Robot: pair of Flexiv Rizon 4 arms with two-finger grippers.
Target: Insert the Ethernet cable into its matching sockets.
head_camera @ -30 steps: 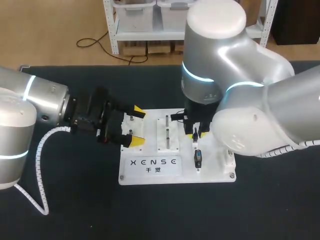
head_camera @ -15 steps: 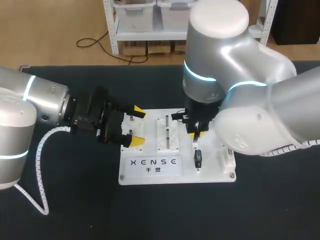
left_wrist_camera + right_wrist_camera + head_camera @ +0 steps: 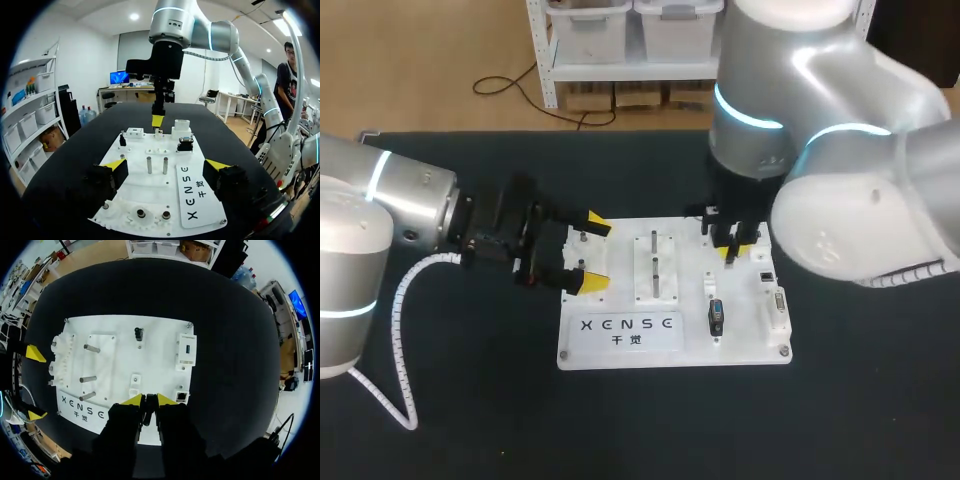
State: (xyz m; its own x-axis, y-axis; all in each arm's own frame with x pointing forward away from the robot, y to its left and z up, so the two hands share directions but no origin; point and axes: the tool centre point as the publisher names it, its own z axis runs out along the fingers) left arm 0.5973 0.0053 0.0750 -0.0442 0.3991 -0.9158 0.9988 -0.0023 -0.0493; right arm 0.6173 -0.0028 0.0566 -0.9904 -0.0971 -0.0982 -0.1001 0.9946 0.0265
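Fingertips (image 3: 133, 400) of right gripper (image 3: 150, 399) sit narrow, clamped from 2 sides on a slim dark piece, which reads as the plug end of the Ethernet cable (image 3: 148, 411). Only that short stub shows; I can't make out any run of cable behind it.

- Right gripper points straight down over the rear right part of the white board (image 3: 582, 350), which lies flat on the black table (image 3: 470, 420).
- Ethernet socket (image 3: 182, 396) is a small white block with a dark square opening near the board's right edge. It's just beside the right gripper's tip, and the plug is not in it.
- Long white socket block (image 3: 187, 351) sits on the same edge, further toward the front.
- Black connector (image 3: 716, 318) stands upright on the board, in front of the right gripper and apart from it.
- Left gripper (image 3: 592, 252) comes in level from the left with fingers spread wide, tips over the board's left end, nothing pinched. The tips don't touch the board.
- From the left wrist: 2 upright steel pegs (image 3: 149, 165) ahead between the open fingers, gear cluster (image 3: 141, 215) below them.
- Grippers are well apart — board middle lies between them.
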